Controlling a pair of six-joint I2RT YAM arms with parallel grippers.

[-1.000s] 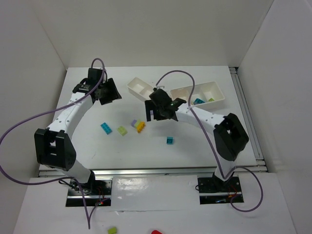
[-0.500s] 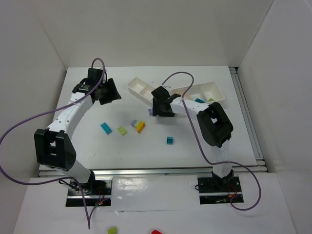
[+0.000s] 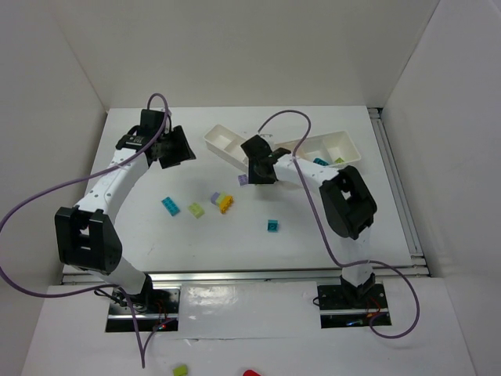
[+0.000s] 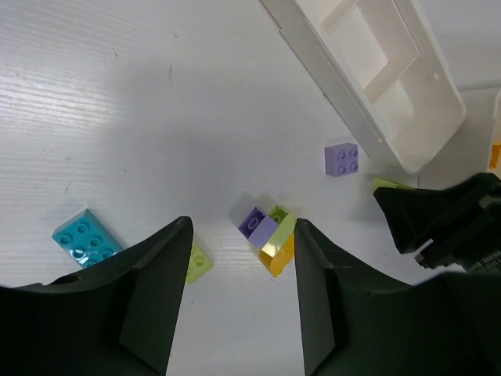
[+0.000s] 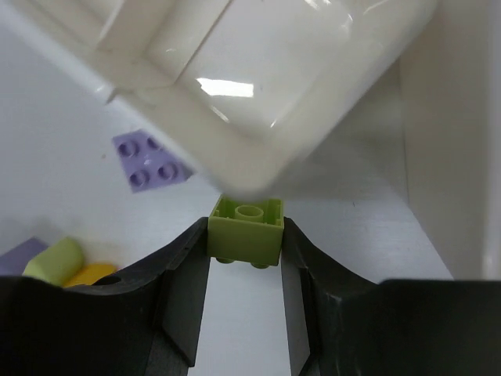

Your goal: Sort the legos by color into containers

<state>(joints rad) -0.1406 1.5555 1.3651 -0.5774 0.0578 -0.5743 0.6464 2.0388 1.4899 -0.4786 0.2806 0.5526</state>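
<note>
Lime lego [image 5: 246, 227], square and studded, seems pinched in right tool [image 5: 245, 241].

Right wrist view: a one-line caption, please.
Right tool grips a lime green plastic brick at the corner of a white plastic tray.

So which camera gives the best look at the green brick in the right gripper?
Right wrist: the green brick sits centred and sharp between the right gripper's fingers, just below a tray. The left wrist view catches only a green sliver beside that gripper. The top view hides it under the gripper.
</note>
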